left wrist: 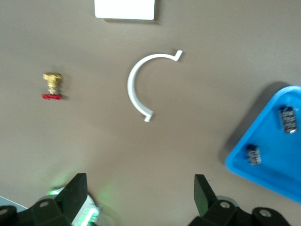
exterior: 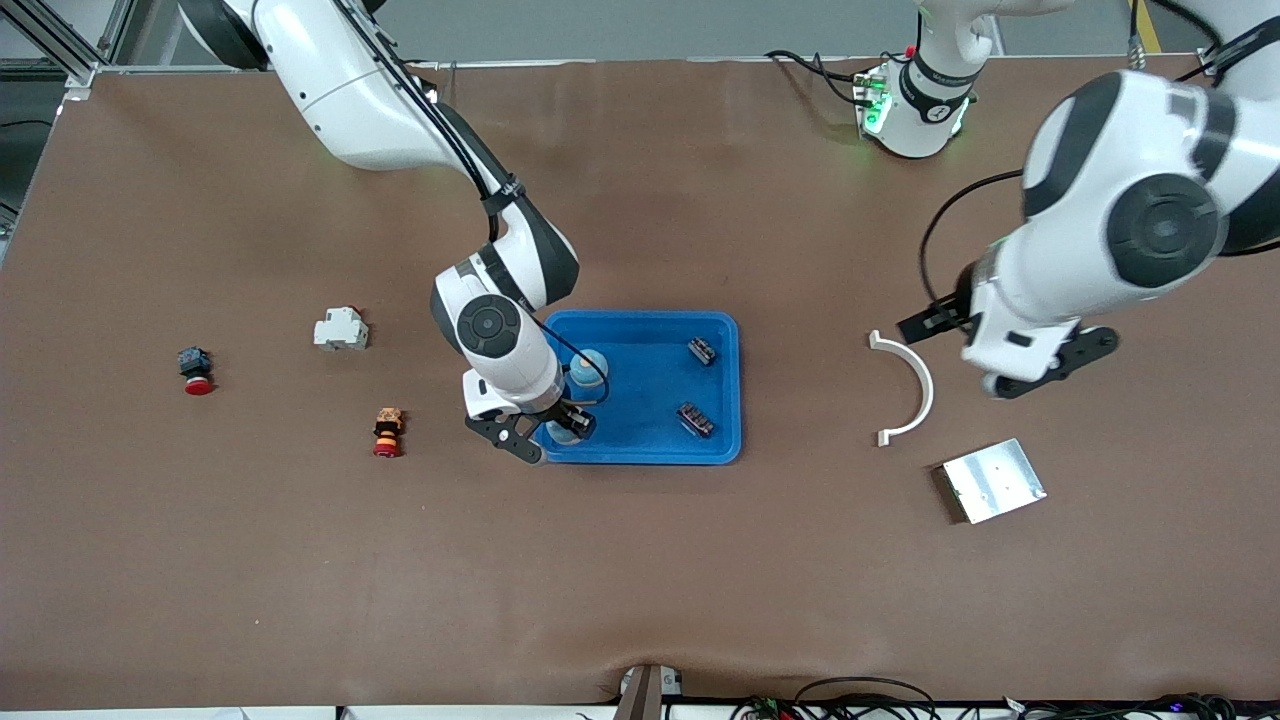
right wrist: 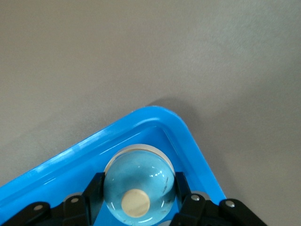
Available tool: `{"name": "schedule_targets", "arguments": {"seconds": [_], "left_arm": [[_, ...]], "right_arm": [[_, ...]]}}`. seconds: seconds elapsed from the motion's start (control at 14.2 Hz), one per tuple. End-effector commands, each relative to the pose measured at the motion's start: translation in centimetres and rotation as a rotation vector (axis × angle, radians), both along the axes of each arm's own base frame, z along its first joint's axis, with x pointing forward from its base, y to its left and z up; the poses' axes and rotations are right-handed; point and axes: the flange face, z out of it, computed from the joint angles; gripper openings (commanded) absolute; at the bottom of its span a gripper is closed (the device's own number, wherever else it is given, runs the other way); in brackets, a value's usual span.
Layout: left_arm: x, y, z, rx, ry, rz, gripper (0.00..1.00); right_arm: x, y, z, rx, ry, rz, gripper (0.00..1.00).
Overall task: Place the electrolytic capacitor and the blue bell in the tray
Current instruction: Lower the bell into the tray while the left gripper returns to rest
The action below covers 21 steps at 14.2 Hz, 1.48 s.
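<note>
Front view, we list: right claw (exterior: 562, 425) pinching bell (right wrist: 138, 184) over tray (exterior: 725, 400) corner; two capacitors (exterior: 695, 419) in tray; left claw (left wrist: 141, 197) spread, moving above table (exterior: 640, 560).

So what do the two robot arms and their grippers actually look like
Both arms have glossy white rounded shells with black bands and round black caps at the joints. Black cables run along each arm's outside. The right gripper and left gripper are black two-finger units on white wrist blocks, with bare screw heads showing on the black finger mounts. The left arm's base carries a black ring with a small white mark and glows green.
</note>
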Motion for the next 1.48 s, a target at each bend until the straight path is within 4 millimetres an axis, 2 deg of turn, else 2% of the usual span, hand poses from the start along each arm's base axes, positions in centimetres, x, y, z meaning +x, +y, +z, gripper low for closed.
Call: {"name": "schedule_targets", "arguments": {"seconds": [0.0,0.28,0.35,0.56,0.7,1.06,1.34,1.41], "left_arm": [[-3.0,5.2,1.3,-0.035,0.012,-0.080,1.00],[-5.9,13.9,2.2,-0.083,0.023,-0.219,1.00],[-6.5,15.3,2.1,-0.091,0.022,-0.240,1.00],[-8.1,18.1,1.3,-0.098,0.008,-0.273,1.00],[-9.0,19.0,0.8,-0.088,-0.022,-0.285,1.00],[-10.8,18.8,-1.8,-0.053,-0.081,-0.290,1.00],[-10.8,18.6,-3.9,-0.068,-0.139,-0.283,1.00],[-10.9,18.6,-4.9,-0.068,-0.145,-0.282,1.00]], "right_arm": [[0.0,1.4,-0.6,-0.012,-0.012,-0.003,0.00],[0.0,2.5,-1.8,-0.012,-0.009,-0.018,0.00],[0.0,2.6,-2.1,-0.014,-0.009,-0.021,0.00],[-0.1,2.8,-2.6,-0.020,-0.009,-0.017,0.00],[-0.2,3.0,-3.0,-0.016,-0.013,-0.016,0.00],[-0.4,3.4,-3.5,-0.008,-0.022,-0.024,0.00],[-0.4,3.4,-3.8,-0.008,-0.022,-0.030,0.00],[-0.4,3.4,-3.9,-0.009,-0.021,-0.030,0.00]]}}
